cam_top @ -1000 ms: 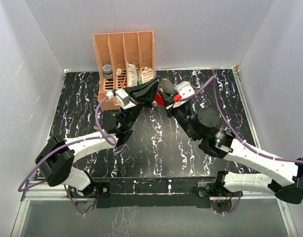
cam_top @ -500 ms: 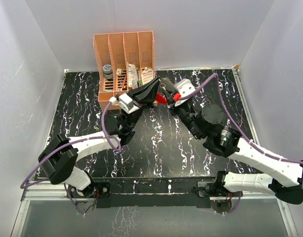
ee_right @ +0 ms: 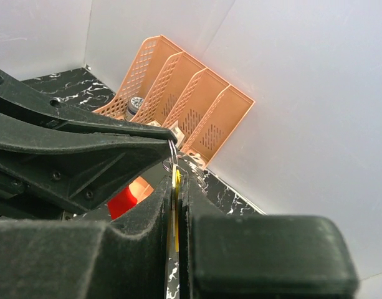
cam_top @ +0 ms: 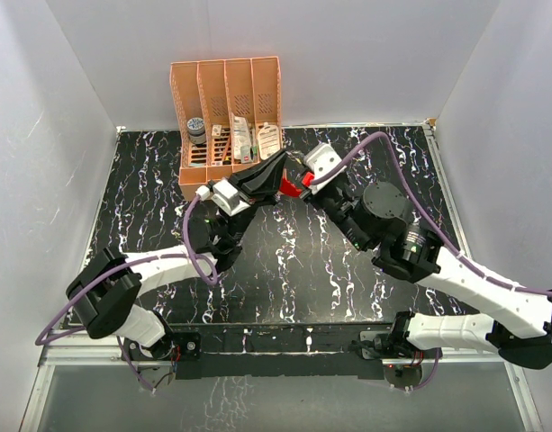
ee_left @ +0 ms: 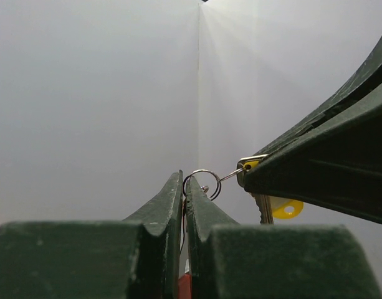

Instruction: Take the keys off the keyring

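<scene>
Both grippers meet above the table, in front of the rack. My left gripper [ee_left: 183,178] is shut on the keyring [ee_left: 203,184], whose thin wire loop pokes out past the fingertips. The red part of its tag [ee_left: 185,284] hangs below the left fingers and shows as a red patch [cam_top: 288,186] from above. My right gripper [ee_right: 177,182] is shut on a yellow-headed key [ee_right: 176,208], held edge-on between its pads. In the left wrist view the key [ee_left: 285,208] hangs under the right fingers [ee_left: 328,168], joined to the ring by a short link. From above, the left gripper [cam_top: 281,164] and right gripper [cam_top: 297,169] almost touch.
An orange four-slot rack [cam_top: 227,117] stands against the back wall, holding a small jar [cam_top: 196,128] and several packets. Its slots [ee_right: 191,103] rise just beyond the grippers. White walls enclose the black marbled table [cam_top: 285,270] on three sides.
Both grippers have barely moved across, the keyring and key still held between them. The right wrist has swung closer to the rack.
</scene>
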### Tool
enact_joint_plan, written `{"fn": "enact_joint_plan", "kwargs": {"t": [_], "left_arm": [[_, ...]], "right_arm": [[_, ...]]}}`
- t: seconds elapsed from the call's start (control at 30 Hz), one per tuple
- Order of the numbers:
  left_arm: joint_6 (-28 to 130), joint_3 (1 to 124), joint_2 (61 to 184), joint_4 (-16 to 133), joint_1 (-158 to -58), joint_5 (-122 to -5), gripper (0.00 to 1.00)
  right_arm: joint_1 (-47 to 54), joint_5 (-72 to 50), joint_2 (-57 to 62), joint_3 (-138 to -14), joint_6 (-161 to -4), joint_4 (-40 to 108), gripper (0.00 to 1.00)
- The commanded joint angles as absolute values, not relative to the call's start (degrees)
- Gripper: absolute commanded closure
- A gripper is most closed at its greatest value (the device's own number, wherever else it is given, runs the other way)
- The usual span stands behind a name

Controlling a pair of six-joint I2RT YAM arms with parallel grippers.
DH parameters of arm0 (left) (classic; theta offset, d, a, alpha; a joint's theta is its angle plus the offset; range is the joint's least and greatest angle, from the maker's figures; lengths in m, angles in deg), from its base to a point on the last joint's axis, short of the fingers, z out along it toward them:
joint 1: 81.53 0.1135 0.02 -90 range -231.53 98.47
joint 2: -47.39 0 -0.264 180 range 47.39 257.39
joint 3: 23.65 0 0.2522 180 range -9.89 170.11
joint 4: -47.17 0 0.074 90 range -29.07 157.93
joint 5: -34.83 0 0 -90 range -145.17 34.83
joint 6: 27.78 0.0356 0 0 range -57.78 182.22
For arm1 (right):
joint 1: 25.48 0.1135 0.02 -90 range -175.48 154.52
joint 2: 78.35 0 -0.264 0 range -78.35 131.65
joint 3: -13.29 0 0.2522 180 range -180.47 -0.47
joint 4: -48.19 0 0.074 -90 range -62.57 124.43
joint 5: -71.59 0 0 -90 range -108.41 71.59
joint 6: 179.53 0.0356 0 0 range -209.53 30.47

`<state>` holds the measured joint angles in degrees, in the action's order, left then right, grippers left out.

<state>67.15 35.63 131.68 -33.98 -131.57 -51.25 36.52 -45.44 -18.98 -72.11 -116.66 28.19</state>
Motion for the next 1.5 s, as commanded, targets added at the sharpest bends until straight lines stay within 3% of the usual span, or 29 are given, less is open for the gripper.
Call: {"fn": "enact_joint_plan", "kwargs": {"t": [0.0, 0.37, 0.8, 1.47], "left_arm": [[69.1, 32.7, 130.2, -38.2, -126.6, -35.6, 1.00], [62.3, 30.8, 128.3, -32.3, -126.6, -42.9, 1.00], [51.0, 34.8, 129.6, -27.5, -126.7, -56.4, 1.00], [44.0, 40.6, 131.3, -21.4, -126.8, -77.4, 1.00]], "right_arm": [[38.1, -45.9, -21.3, -80.8, -122.4, 38.1, 1.00], [38.1, -46.5, -16.8, -87.1, -129.5, 40.2, 1.00], [38.1, -46.0, -16.4, -86.5, -131.5, 42.0, 1.00], [38.1, -44.7, -12.3, -91.3, -132.2, 36.0, 1.00]]}}
